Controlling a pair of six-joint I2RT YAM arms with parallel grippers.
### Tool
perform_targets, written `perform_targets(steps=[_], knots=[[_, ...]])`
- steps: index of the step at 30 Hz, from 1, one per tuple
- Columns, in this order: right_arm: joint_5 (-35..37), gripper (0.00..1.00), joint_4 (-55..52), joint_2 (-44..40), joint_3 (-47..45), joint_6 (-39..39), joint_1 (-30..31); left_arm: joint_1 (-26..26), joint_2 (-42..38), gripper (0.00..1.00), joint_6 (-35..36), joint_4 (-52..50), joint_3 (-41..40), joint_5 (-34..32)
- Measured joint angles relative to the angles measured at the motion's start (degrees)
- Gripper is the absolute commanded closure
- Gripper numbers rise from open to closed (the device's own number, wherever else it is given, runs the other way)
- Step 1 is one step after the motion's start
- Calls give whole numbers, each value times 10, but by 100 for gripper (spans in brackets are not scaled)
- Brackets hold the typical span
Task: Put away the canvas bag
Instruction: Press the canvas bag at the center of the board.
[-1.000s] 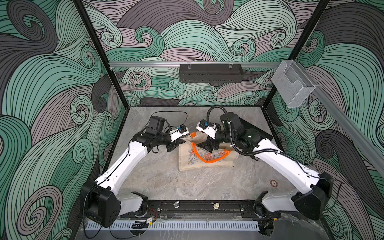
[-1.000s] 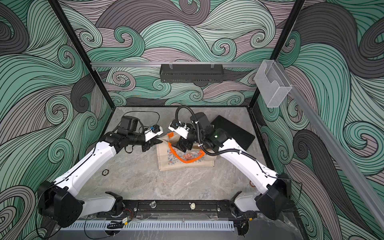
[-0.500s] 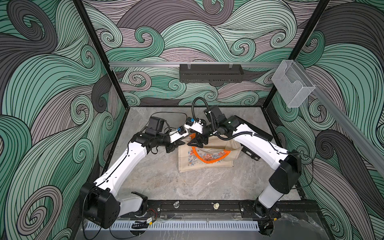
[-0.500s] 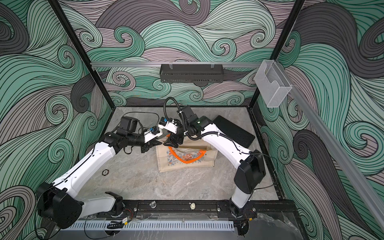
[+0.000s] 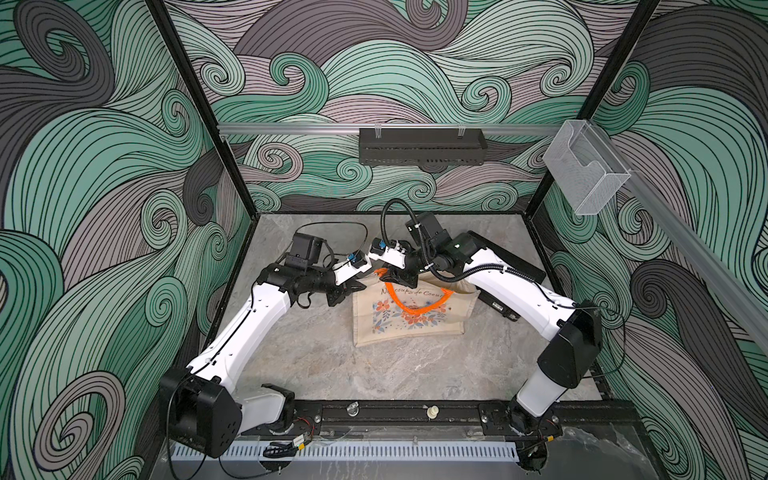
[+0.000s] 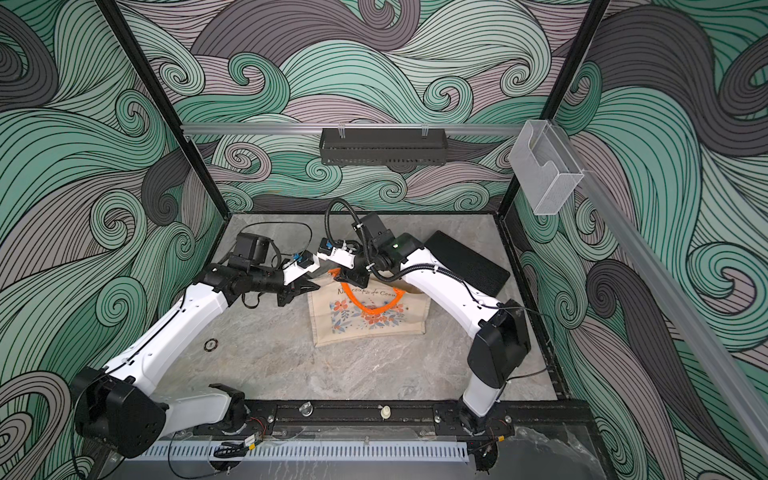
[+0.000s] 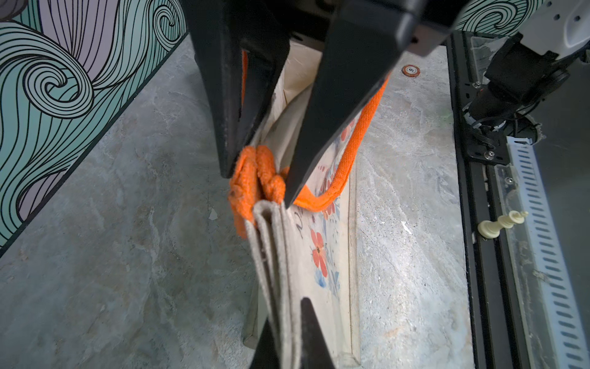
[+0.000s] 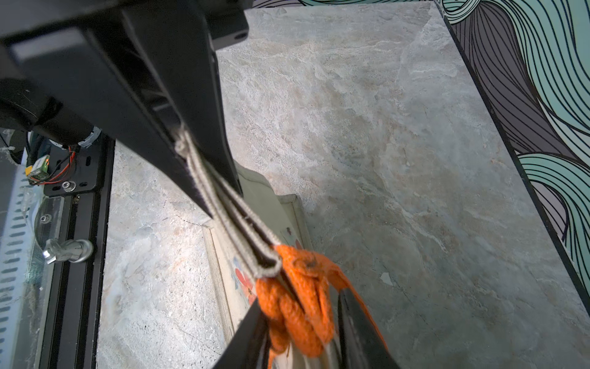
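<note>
The canvas bag (image 5: 409, 318) (image 6: 370, 320) is a beige tote with a floral print and stands in the middle of the table. One of its orange handles (image 5: 415, 305) droops over the print. My left gripper (image 5: 359, 284) (image 7: 287, 335) is shut on the folded canvas rim at the bag's upper left corner. Just beside it, my right gripper (image 5: 390, 276) (image 8: 300, 335) is closing on the bunched orange handles (image 8: 297, 287) (image 7: 255, 179) at the same rim. The two grippers point at each other, a short stretch of rim (image 8: 223, 207) between them.
A flat black ribbed box (image 6: 465, 262) lies at the back right, partly under the right arm. On the back wall rail hangs a black tray (image 5: 422, 145), and a clear holder (image 5: 586, 170) is on the right rail. A small ring (image 6: 211, 344) lies left; a chess piece (image 5: 432, 412) lies on the front rail.
My right arm swung left from over the bag's middle to its upper left corner, and its jaws began closing on the orange handles. The left gripper kept its hold and place.
</note>
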Motion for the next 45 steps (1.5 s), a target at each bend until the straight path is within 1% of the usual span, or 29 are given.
perform_targets(steps=[1, 2, 3, 5, 7, 10, 12, 13, 15, 21, 22, 24, 27, 29, 30, 33, 35, 36, 40, 43, 44, 45], knots=[[1, 94, 0, 0, 1, -2, 0, 1, -2, 99, 1, 0, 0, -1], [2, 100, 0, 0, 3, -3, 1, 1, -3, 92, 1, 0, 0, -3], [3, 100, -1, 0, 4, -4, 1, 1, -4, 82, 0, 1, 0, -4], [8, 100, -8, 0, 10, -8, 1, 2, -7, 53, -4, 9, 0, -6], [12, 100, -24, 1, 11, -11, 1, 7, -11, 37, -13, 25, 0, -9], [9, 100, -33, 2, 11, -11, 1, 8, -12, 22, -30, 42, 8, -8], [4, 100, -35, 2, 11, -7, 1, 6, -7, 8, -39, 48, 20, -6], [1, 100, -35, 2, 11, -4, 1, 4, -1, 7, -45, 49, 31, -5], [-3, 100, -34, 2, 11, 4, 0, -3, 15, 7, -52, 47, 54, -6], [-3, 100, 1, -7, -17, 50, -1, -23, 60, 11, -61, 15, 99, 0], [-3, 100, 9, -9, -23, 60, -2, -24, 63, 14, -62, 10, 101, 1], [-5, 100, 27, -13, -36, 78, -3, -28, 66, 23, -65, 6, 101, 1], [-11, 100, 52, -21, -58, 102, -4, -33, 71, 43, -69, 5, 101, 0], [-12, 100, 57, -22, -63, 116, -4, -34, 73, 44, -72, 7, 100, 0], [-11, 100, 61, -22, -64, 120, -5, -34, 73, 43, -73, 8, 99, -1], [-15, 100, 64, -23, -68, 135, -10, -34, 73, 32, -76, 17, 93, -4], [-20, 100, 71, -29, -70, 142, -19, -34, 73, 28, -76, 10, 87, -16], [-20, 100, 73, -33, -70, 144, -23, -34, 74, 27, -74, 4, 83, -22], [-23, 99, 77, -50, -70, 149, -30, -37, 86, 34, -69, -23, 82, -47], [-35, 97, 78, -53, -70, 150, -28, -38, 97, 37, -69, -27, 83, -54], [-37, 95, 77, -53, -70, 150, -27, -38, 99, 39, -72, -25, 83, -53], [-37, 94, 76, -52, -70, 150, -25, -38, 99, 47, -76, -22, 83, -50]])
